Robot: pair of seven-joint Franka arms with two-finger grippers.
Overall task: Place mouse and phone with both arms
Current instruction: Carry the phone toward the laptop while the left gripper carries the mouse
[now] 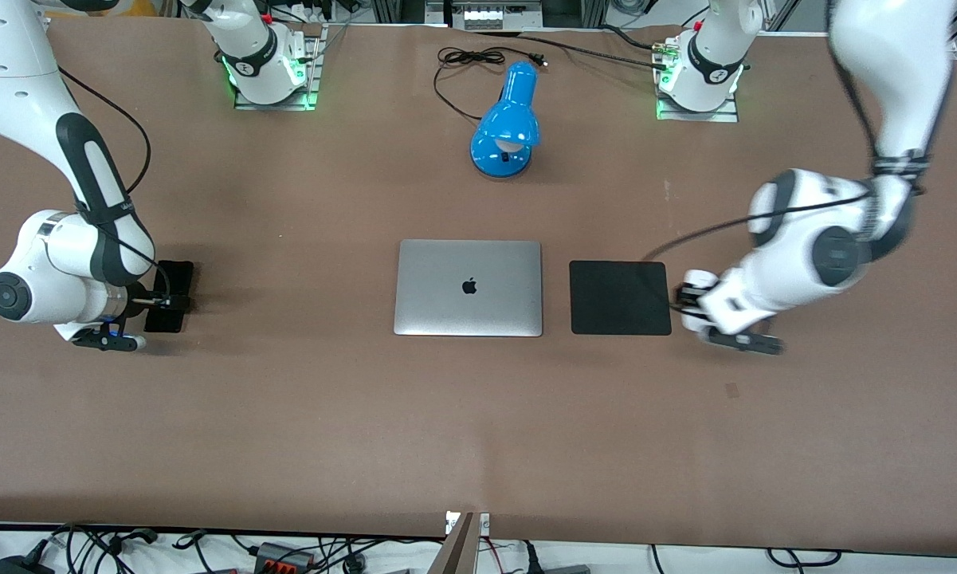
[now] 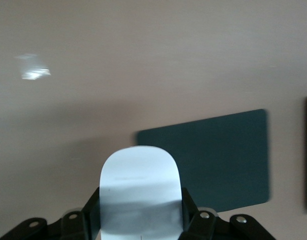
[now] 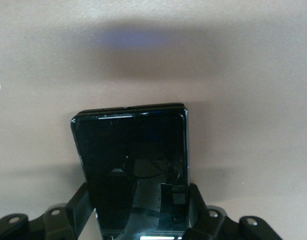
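My right gripper point(image 1: 162, 301) is shut on the slim black phone point(image 1: 172, 277) and holds it low over the table at the right arm's end. In the right wrist view the phone point(image 3: 131, 160) sits tilted between the black fingers point(image 3: 77, 206). My left gripper point(image 1: 683, 300) is over the table beside the black square pad point(image 1: 620, 297), on its left-arm side. In the left wrist view the gripper point(image 2: 140, 202) is shut on the white mouse point(image 2: 139, 180), with the pad point(image 2: 218, 160) just ahead. In the front view the hand hides most of the mouse.
A closed silver laptop point(image 1: 468, 288) lies mid-table beside the pad, on its right-arm side. A blue desk lamp point(image 1: 507, 126) with a black cord lies farther from the front camera. The arm bases point(image 1: 269, 64) stand along the same edge.
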